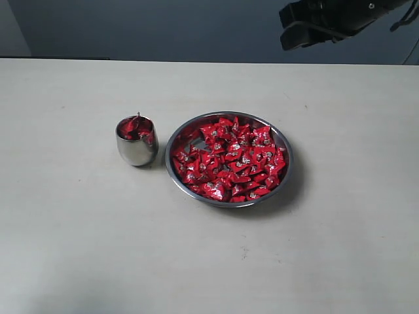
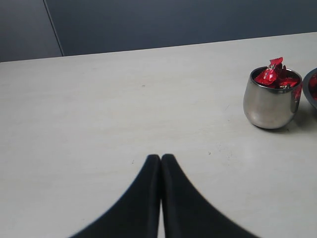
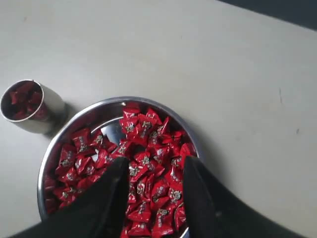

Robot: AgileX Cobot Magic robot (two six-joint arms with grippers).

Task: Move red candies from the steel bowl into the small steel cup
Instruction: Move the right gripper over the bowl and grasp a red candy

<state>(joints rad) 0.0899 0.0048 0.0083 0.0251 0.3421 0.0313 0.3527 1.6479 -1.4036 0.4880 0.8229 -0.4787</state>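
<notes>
**A:** where were the end effectors at?

**B:** the right end effector (image 3: 157,166) was spread apart and empty, up over the steel bowl (image 3: 106,102) full of red candies (image 3: 148,148). The left end effector (image 2: 161,158) was pinched closed on nothing, well above the counter (image 1: 78,248). The small steel cup (image 1: 136,149) sat just beside the bowl, with a few candies inside.

Robot test lab, bare pale surface (image 2: 74,124) beneath the left tool (image 2: 160,157), plain dark panelled wall (image 2: 173,22) beyond it.

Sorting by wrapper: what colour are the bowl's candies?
The candies are red with silver-grey marks; right wrist view.
</notes>
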